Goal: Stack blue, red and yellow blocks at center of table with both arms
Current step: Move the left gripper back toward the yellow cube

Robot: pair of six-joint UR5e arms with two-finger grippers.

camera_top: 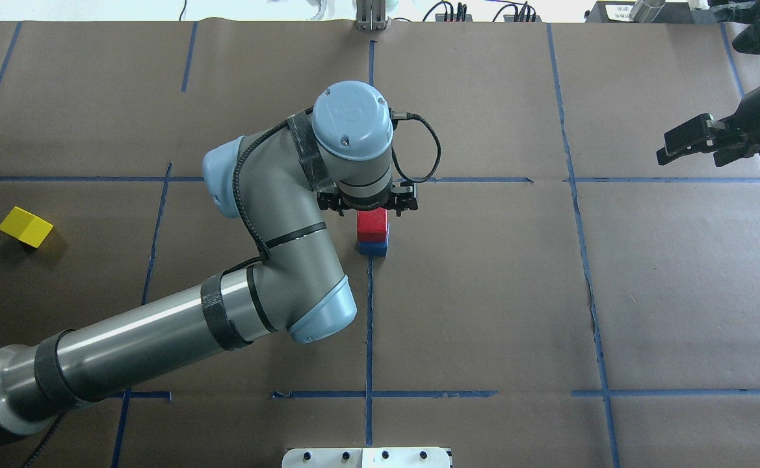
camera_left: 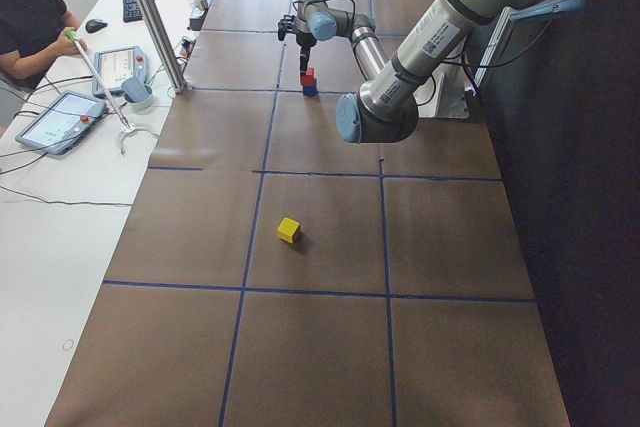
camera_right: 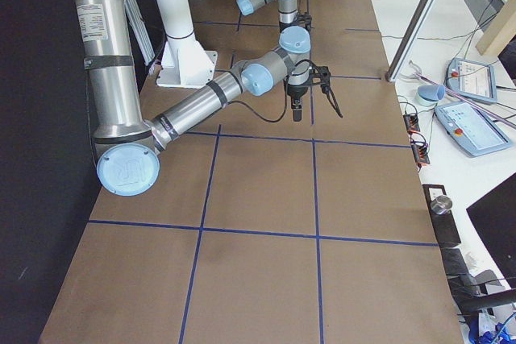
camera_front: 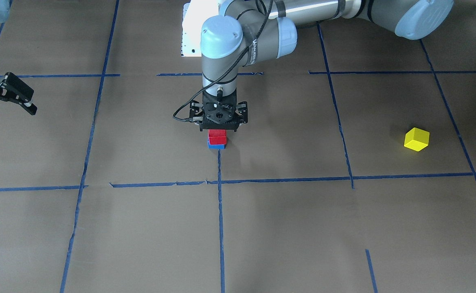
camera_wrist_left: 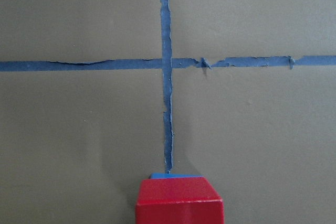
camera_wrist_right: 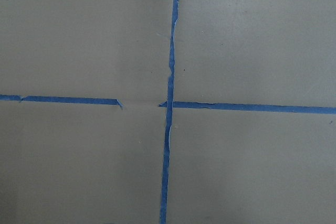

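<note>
A red block (camera_front: pixel 217 136) sits on a blue block (camera_front: pixel 216 146) at the table's center, on a blue tape line. My left gripper (camera_front: pixel 217 128) points straight down right over the red block (camera_top: pixel 372 224). Its fingers are wide open, so it does not grip. The left wrist view shows the red block (camera_wrist_left: pixel 178 200) at the bottom edge with a sliver of the blue block (camera_wrist_left: pixel 176 175) behind it. A yellow block (camera_top: pixel 25 226) lies alone far out on my left side. My right gripper (camera_top: pixel 664 146) is open and empty, raised at the far right.
The robot's white base plate (camera_top: pixel 366 457) is at the near table edge. Blue tape lines (camera_wrist_right: pixel 169 103) grid the brown table cover. An operator's desk with tablets (camera_left: pixel 60 119) and a metal pole (camera_left: pixel 150 17) runs along the far side.
</note>
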